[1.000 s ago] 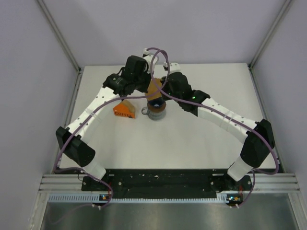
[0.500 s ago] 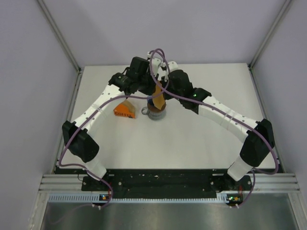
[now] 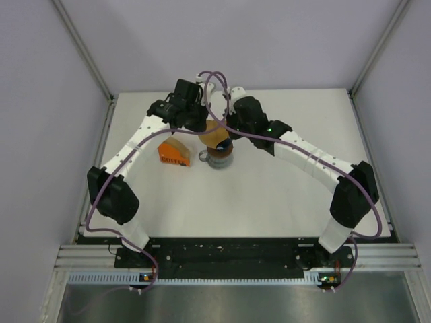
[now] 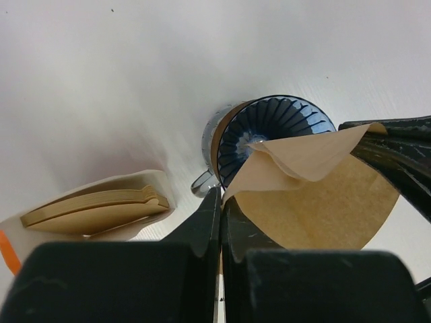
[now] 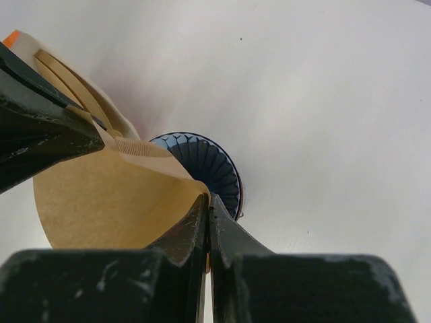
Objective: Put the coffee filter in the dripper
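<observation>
The 2 arms met over the far middle of the table (image 3: 269, 195), where the left gripper (image 4: 219, 196) and the right gripper (image 5: 207, 200) each had their fingers pressed together on the coffee filter (image 4: 316, 202). The left one pinched the filter's left edge and the right one pinched the opposite edge, so the tan paper hung between them with 1 layer pulled a little away from the other, its mouth partly open. The filter sat just above the dripper (image 4: 269, 124), overlapping the near side of its rim in both wrist views; whether paper and rim touched could not be told. The ribbed blue inside of the dripper was mostly uncovered, so the filter was not seated in it. The dripper stood on top of a grey mug (image 4: 210, 138) with a brown rim, the mug's handle pointing to the left. Just left of the mug lay an orange pack (image 3: 174, 153) on the table, with a stack of tan filters showing at its open end.
</observation>
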Robot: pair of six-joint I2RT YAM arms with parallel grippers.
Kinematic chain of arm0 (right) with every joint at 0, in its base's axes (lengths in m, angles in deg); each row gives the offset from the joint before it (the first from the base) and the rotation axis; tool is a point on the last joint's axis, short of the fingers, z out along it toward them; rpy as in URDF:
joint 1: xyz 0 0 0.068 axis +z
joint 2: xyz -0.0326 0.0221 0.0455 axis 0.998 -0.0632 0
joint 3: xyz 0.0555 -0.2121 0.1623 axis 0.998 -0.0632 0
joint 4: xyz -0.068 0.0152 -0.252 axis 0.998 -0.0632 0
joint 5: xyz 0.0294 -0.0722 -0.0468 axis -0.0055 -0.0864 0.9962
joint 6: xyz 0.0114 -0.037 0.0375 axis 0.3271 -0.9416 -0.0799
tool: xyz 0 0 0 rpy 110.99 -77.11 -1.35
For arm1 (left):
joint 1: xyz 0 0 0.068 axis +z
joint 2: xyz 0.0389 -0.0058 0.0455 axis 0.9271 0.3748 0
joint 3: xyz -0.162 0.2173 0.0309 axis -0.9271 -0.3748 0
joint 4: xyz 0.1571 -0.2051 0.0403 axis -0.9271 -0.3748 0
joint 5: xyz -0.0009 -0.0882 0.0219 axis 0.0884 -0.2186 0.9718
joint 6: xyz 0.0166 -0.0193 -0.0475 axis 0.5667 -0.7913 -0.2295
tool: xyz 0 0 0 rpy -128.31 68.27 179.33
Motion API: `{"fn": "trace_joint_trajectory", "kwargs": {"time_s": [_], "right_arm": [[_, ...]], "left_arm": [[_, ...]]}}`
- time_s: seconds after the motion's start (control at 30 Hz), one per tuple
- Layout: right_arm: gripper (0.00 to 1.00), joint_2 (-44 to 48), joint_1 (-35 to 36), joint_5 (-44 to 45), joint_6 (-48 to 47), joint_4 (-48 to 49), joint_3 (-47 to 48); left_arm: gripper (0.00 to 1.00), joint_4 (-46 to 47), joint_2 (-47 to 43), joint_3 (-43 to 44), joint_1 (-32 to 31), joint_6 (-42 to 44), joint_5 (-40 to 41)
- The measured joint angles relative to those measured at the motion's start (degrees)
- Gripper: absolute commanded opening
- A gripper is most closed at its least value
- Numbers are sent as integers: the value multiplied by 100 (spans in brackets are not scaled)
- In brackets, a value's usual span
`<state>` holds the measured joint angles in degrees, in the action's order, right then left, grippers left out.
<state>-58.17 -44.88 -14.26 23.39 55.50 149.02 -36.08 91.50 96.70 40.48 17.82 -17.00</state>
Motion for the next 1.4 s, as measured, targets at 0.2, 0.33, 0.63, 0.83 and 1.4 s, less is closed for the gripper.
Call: {"fn": "trace_joint_trajectory", "kwargs": {"time_s": [0.2,0.33,0.63,0.83,1.4], "right_arm": [[17,-144,-83,-125,-15,-66,0],[35,-197,-170,-256,39,-142,15],[37,-195,-267,-638,-44,-236,413],[0,-166,-269,-1145,238,-105,391],[0,-538,-302,-1460,885,-42,282]], "left_arm": [[0,-83,225,-11,26,9,-125],[0,-146,372,-11,26,28,-203],[0,-181,461,57,11,129,-444],[0,-179,555,210,9,160,-481],[11,-428,807,424,52,177,-503]]}}
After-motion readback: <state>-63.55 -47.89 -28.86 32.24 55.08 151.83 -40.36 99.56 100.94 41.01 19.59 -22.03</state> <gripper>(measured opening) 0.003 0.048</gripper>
